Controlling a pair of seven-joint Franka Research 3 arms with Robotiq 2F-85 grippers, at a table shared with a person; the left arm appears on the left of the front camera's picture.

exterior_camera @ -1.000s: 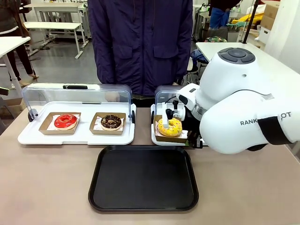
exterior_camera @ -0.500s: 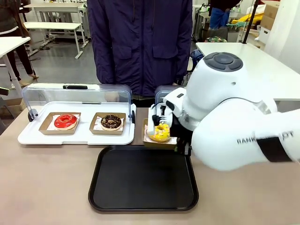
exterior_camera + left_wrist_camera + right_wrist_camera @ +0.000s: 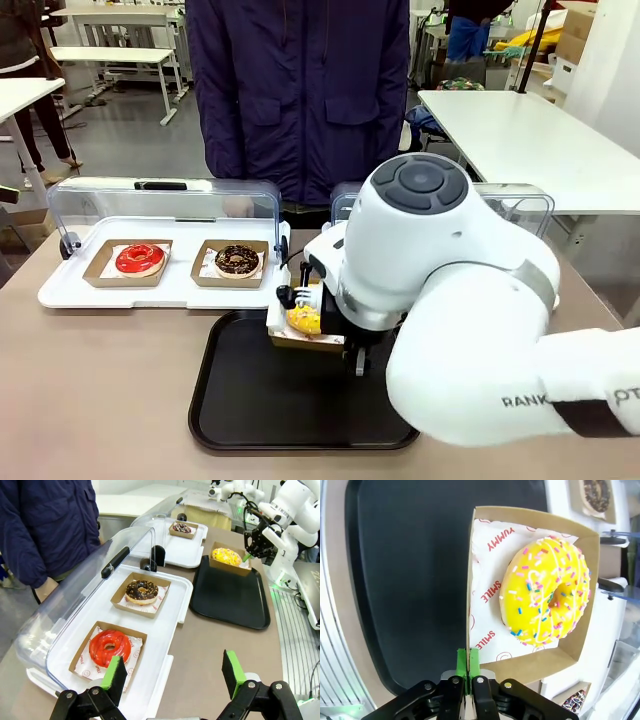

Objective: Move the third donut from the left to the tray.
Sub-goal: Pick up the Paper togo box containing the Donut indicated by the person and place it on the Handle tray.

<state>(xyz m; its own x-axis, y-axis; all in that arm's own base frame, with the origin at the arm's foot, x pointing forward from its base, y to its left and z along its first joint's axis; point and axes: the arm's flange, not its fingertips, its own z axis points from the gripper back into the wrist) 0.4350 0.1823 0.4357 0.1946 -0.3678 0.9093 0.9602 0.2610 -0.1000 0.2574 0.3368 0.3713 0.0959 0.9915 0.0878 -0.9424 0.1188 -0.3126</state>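
One arm mattered: the right gripper (image 3: 468, 672) was clamped on the yellow donut's holder (image 3: 530, 592) wall, hovering mid-frame above the black tray (image 3: 410, 580).

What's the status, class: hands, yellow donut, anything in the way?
Right hand shut on donut box. Yellow donut held over black tray. Left hand open. Nothing blocking.

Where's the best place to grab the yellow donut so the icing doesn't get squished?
Grab the cardboard holder, not the yellow donut. Its thin upright side wall sticks up beside the icing, so two fingers can pinch it edge-on from outside. The right gripper does just that: its green pads are closed on one wall, clear of the sprinkles, carrying the donut above the black tray.
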